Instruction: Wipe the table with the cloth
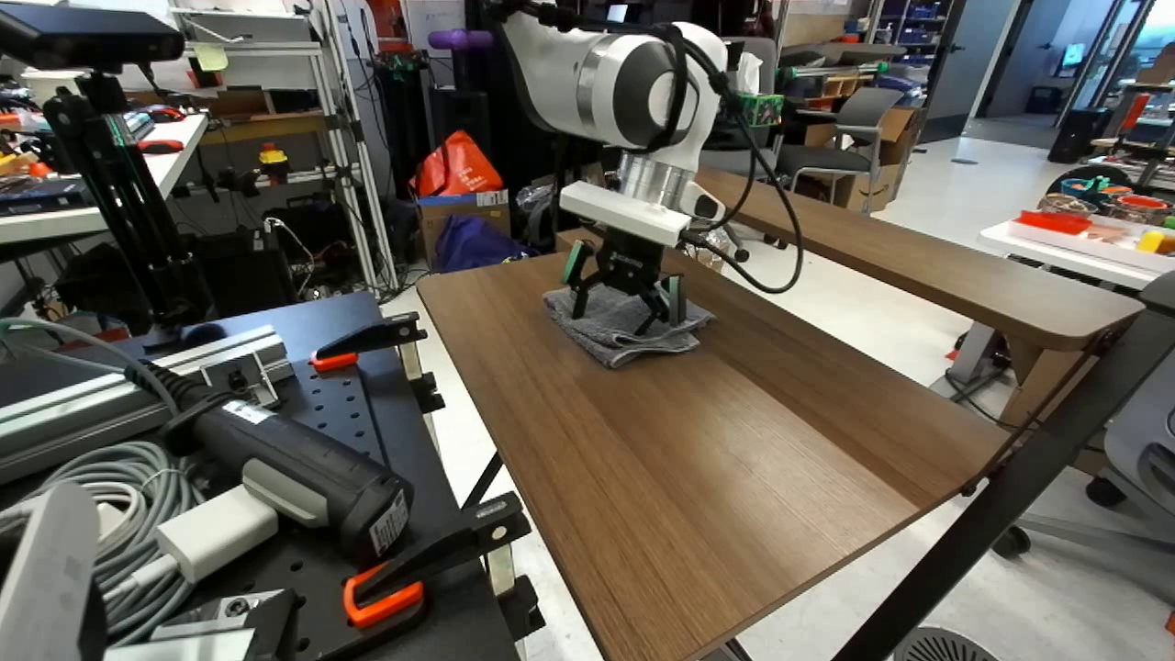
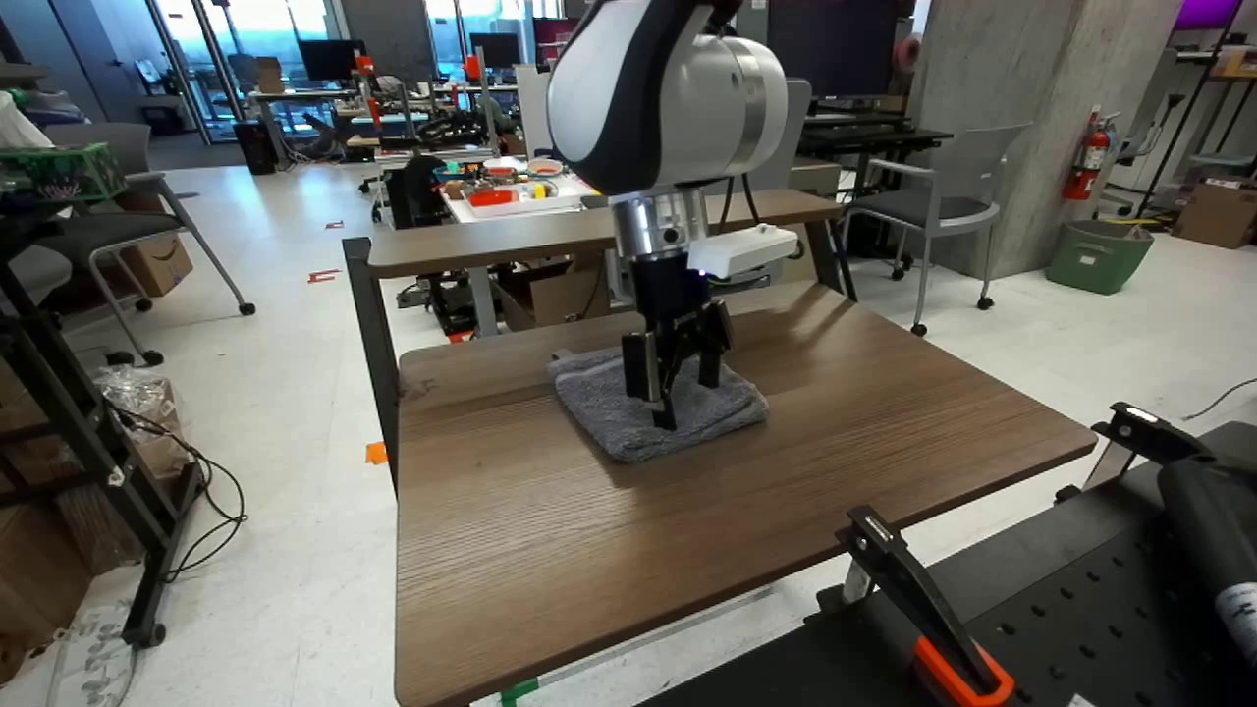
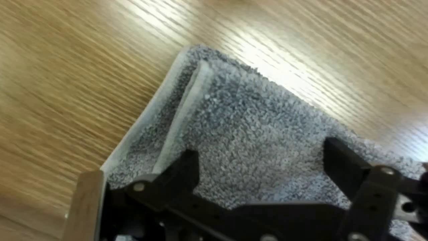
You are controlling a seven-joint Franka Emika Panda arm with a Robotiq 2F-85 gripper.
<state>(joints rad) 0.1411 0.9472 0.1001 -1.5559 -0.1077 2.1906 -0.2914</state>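
Observation:
The table (image 1: 698,487) has a dark brown wood-grain top and shows in both exterior views (image 2: 530,579); it looks lighter in the wrist view (image 3: 67,77). The cloth (image 1: 617,353), a grey folded towel with layered edges, lies flat on it, toward the far end in an exterior view and nearer the raised shelf in an exterior view (image 2: 609,417). My gripper (image 1: 617,317) points down over the cloth (image 3: 254,127). In the wrist view the fingers (image 3: 262,157) stand wide apart with cloth visible between them. The fingertips are at or just above the cloth; I cannot tell if they touch it.
A narrower brown raised shelf (image 1: 918,248) runs along one long side of the table, with a black frame post (image 1: 1019,505). A black bench (image 1: 312,321) with orange-tipped clamps (image 1: 386,597), a handheld tool (image 1: 285,450) and cables stands beside the opposite side.

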